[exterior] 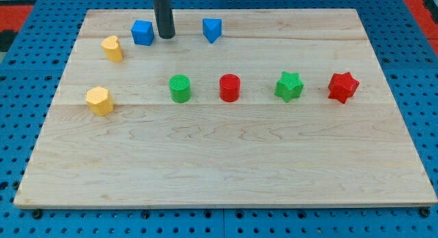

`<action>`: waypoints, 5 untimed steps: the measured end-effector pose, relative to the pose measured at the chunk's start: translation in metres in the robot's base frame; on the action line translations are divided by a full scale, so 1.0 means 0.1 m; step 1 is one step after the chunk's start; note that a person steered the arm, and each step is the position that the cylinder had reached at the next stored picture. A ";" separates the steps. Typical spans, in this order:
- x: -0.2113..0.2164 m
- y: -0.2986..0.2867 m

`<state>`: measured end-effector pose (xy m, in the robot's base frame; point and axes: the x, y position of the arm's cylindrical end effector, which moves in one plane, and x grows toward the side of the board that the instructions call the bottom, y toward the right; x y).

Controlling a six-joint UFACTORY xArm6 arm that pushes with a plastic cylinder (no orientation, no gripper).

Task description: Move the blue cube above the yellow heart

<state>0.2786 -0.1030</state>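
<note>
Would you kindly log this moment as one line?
tip: just right of blue cube | contact: cannot tell | cube: up-right of yellow heart, not above | left to do: push cube left

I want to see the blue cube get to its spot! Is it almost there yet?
Nearly, but not done. The blue cube sits just to the view's right of the yellow heart and slightly higher, not straight above it. My tip is right beside the cube's right side, so a push leftward seems in hand. Left: sliding the cube until it's directly above the heart.
</note>
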 end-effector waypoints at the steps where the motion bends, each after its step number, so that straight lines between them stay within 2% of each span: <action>1: 0.02 -0.19; 5: -0.27 -0.41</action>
<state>0.2515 -0.1438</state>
